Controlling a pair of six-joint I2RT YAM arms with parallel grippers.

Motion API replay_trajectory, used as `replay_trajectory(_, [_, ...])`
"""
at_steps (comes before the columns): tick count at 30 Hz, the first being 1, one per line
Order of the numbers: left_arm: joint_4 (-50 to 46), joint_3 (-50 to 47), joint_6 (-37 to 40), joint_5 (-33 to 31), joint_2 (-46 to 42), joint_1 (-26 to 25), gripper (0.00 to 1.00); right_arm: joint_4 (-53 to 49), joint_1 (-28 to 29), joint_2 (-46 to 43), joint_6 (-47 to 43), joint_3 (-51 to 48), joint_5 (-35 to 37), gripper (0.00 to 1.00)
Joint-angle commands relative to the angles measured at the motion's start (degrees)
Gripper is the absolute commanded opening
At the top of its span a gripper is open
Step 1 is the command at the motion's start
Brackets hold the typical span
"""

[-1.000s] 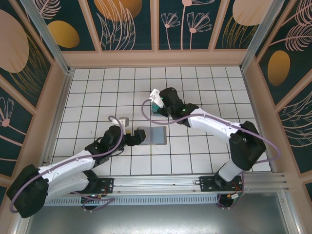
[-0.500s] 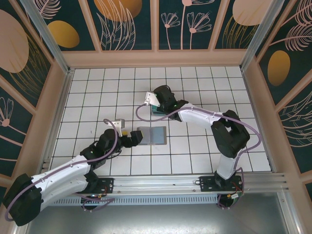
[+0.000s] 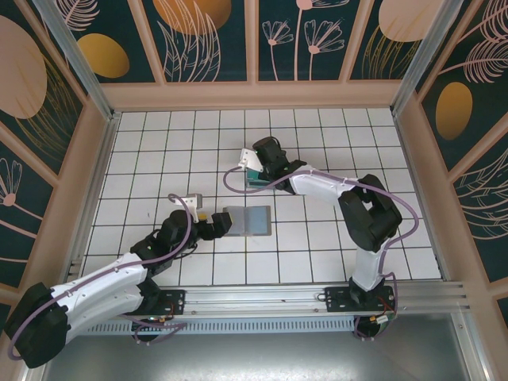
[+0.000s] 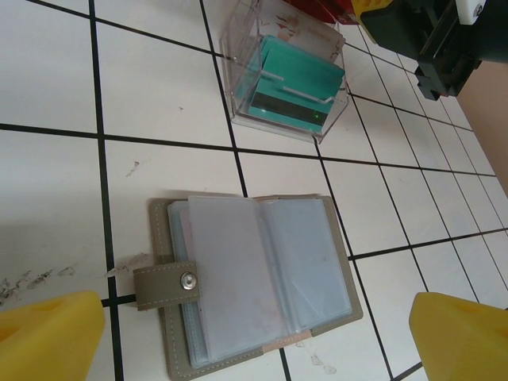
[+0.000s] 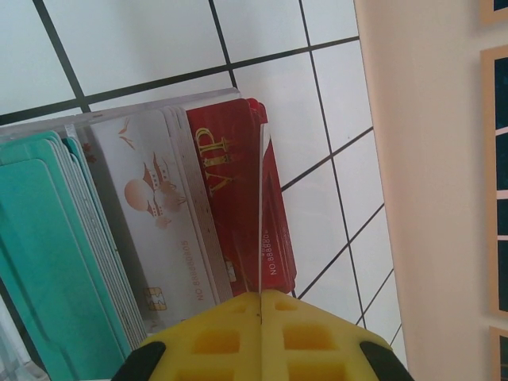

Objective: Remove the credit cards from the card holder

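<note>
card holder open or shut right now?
Open, spread flat: the card holder shows both clear sleeve pages face up, and its snap strap hangs loose off the left edge.

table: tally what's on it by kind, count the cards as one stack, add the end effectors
card holder: 1
clear box: 1
card stack: 1
end effectors: 2 (left end effector, right end effector)
total: 5
</note>
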Motion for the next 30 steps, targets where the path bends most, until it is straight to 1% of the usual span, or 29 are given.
replay_trajectory(1, [-0.55, -0.48, 1.25, -0.74, -0.23, -0.02, 0.99, -1.20, 0.07, 1.17, -0.44, 1.28, -0.98, 0.00])
replay_trajectory(5, [-0.64, -0.56, 1.28, -0.74, -0.23, 0.00, 0.98, 1.08, 0.22, 0.33, -0.72, 0.76, 0.60, 0.00])
replay_trajectory(15, [-0.20, -0.56, 1.25, -0.55, 0.25, 0.06, 0.98, 2.91, 1.30, -5.37, -1.41, -2.29, -0.80, 0.00])
replay_trajectory(19, [-0.37, -0.59, 1.21, -0.39, 0.12, 0.03, 0.98, 3.39, 1.29, -4.75, -1.78, -3.35, -0.37, 0.00])
replay_trajectory(30, [-0.86, -1.16, 1.19, -0.73, -0.47, -0.02, 0.99, 0.72, 0.70, -0.44, -0.20, -1.34, -1.10, 0.00])
